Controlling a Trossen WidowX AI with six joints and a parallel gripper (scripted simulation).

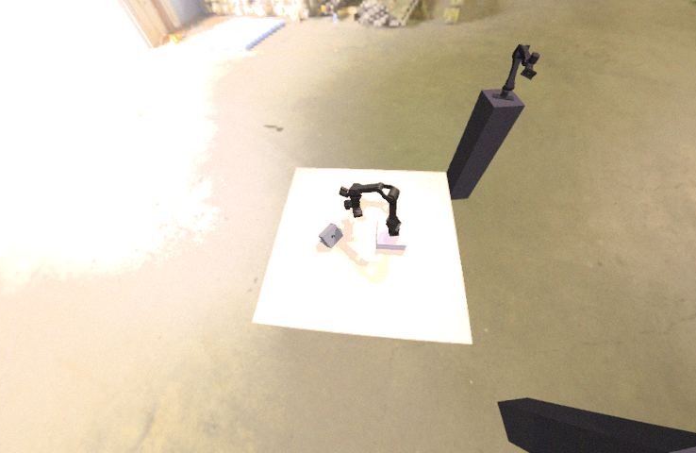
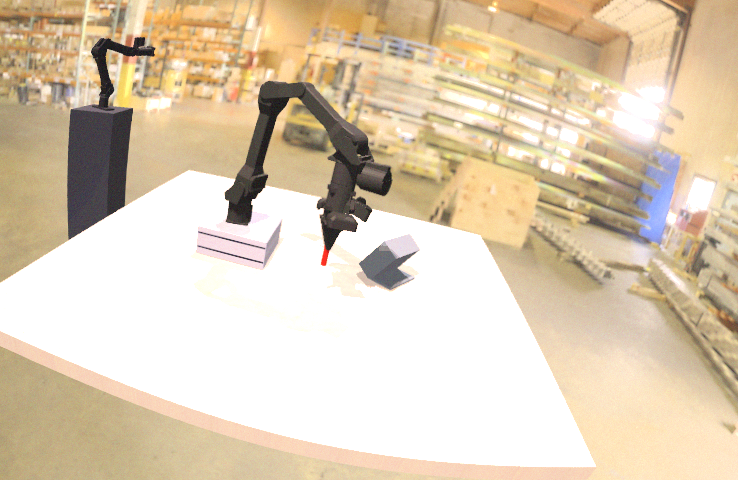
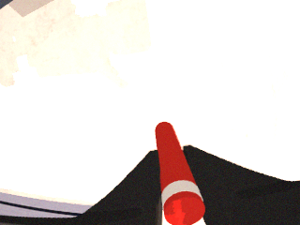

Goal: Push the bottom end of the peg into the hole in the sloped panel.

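A round red peg (image 2: 324,258) (image 3: 171,164) with a pale band near its top end is held by my gripper (image 2: 328,243) (image 3: 171,156), which is shut on it. The peg's lower end points down from the fingertips and is raised above the table, slightly tilted in the exterior view. The grey sloped panel (image 1: 327,241) (image 2: 401,245) stands apart from the peg, to the right of it in the exterior view. A small dark hole (image 1: 333,235) shows in its face in the top view. The hole is not visible in the exterior view or the wrist view.
My arm stands on a pale lavender block (image 1: 390,247) (image 2: 230,247) on the white table (image 1: 359,310) (image 2: 302,373). Part of that block also shows at the lower left of the wrist view (image 3: 33,205). Another arm (image 1: 511,72) (image 2: 102,67) stands on a dark pillar (image 1: 485,139) (image 2: 95,169) beyond the table.
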